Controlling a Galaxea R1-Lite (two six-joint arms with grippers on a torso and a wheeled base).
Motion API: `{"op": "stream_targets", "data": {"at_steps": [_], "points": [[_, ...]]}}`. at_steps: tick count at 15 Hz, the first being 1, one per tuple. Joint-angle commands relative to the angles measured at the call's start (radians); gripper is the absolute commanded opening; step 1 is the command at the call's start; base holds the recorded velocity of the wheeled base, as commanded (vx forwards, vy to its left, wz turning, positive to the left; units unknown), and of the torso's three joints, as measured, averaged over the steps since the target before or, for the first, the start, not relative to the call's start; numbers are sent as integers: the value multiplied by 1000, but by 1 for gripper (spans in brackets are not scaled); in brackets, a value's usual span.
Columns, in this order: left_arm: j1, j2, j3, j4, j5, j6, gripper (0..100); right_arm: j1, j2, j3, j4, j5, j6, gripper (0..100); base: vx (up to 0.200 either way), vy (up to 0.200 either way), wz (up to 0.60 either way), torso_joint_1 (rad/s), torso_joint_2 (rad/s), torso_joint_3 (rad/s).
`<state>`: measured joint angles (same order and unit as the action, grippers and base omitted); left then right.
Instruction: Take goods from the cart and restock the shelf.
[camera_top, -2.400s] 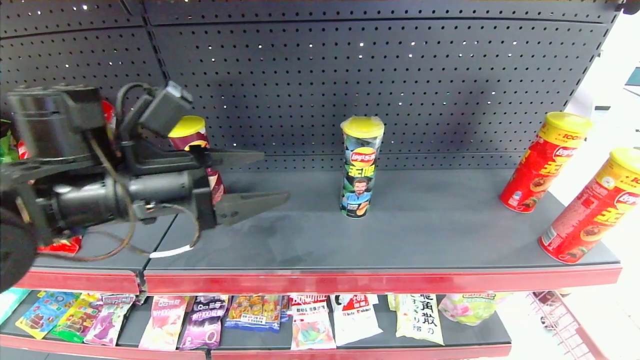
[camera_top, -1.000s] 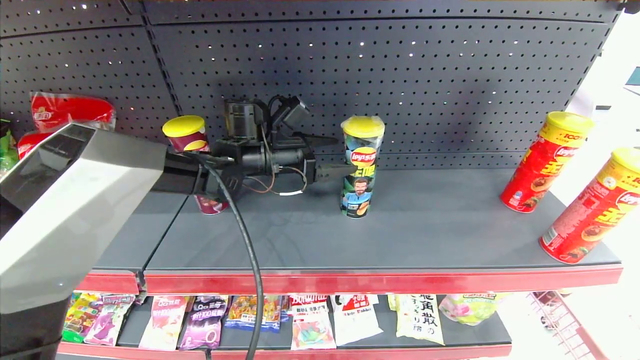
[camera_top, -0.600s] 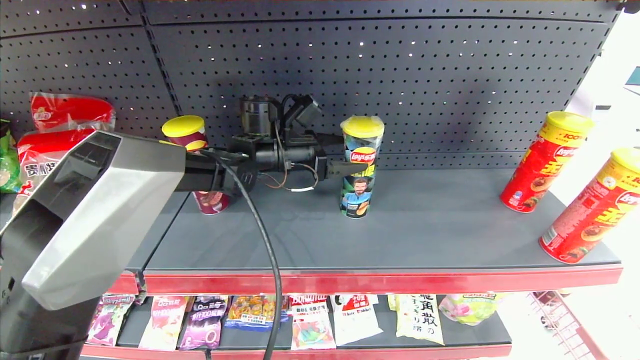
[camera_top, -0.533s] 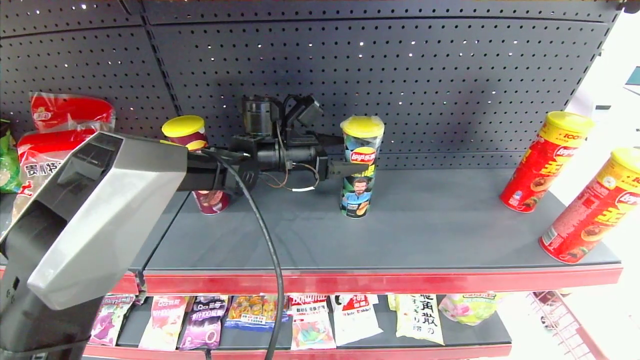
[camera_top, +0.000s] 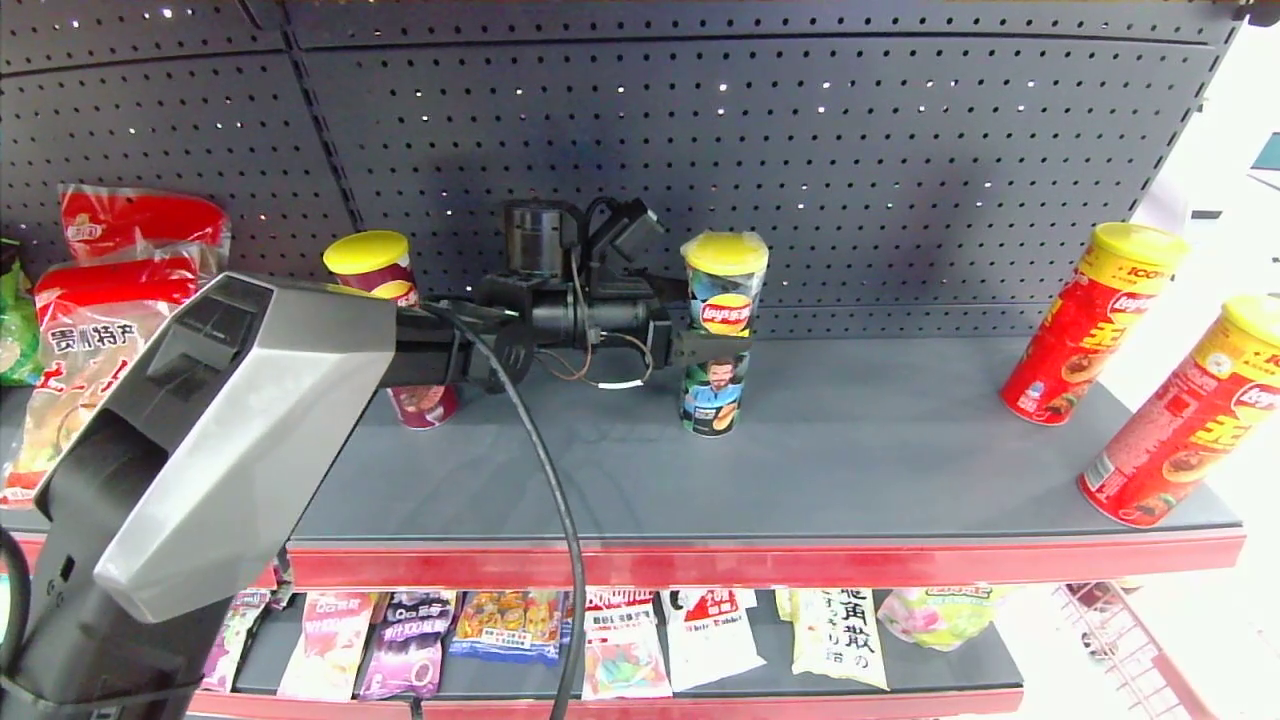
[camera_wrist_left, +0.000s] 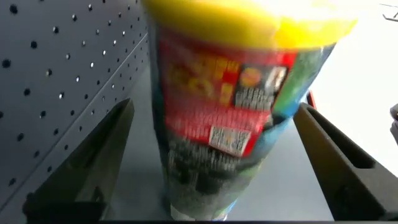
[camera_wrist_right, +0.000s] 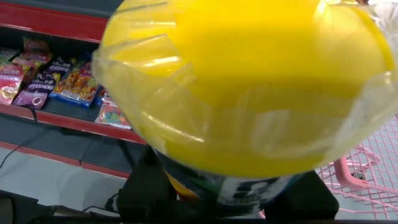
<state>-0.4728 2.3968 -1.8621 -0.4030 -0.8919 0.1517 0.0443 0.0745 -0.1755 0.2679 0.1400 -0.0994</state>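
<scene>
Advanced along the metal shelf (camera_top: 850, 450), left end effector (camera_top: 705, 320) now straddles the upright dark-labelled can (camera_top: 715, 390), jaws wide apart. Right end effector (camera_wrist_right: 230, 199) clamps a second can (camera_wrist_right: 249, 186), yellow lid (camera_wrist_right: 249, 74) film-wrapped.

The green-and-black cardboard chip tube (camera_top: 715, 395) is yellow-lidded (red logo); the clear-wrapped tube (camera_wrist_right: 249, 81) in my right gripper (camera_wrist_right: 227, 202) is yellow-lidded too.
</scene>
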Motion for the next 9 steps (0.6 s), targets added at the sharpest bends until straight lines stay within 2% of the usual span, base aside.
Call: {"op": "stream_targets", "data": {"at_steps": [1,3,9], "points": [[0,7,-22,0,2,0,0,0,1,1,1,1,0,0,0,0,0,0,0,0],[-4,5,-25,0,8,-26,0,0,1,1,-1,1,0,0,0,0,0,0,0,0],[-29,-18,-23,-4,27,-27,0,-1,1,1,-1,1,0,0,0,0,0,0,0,0]]}}
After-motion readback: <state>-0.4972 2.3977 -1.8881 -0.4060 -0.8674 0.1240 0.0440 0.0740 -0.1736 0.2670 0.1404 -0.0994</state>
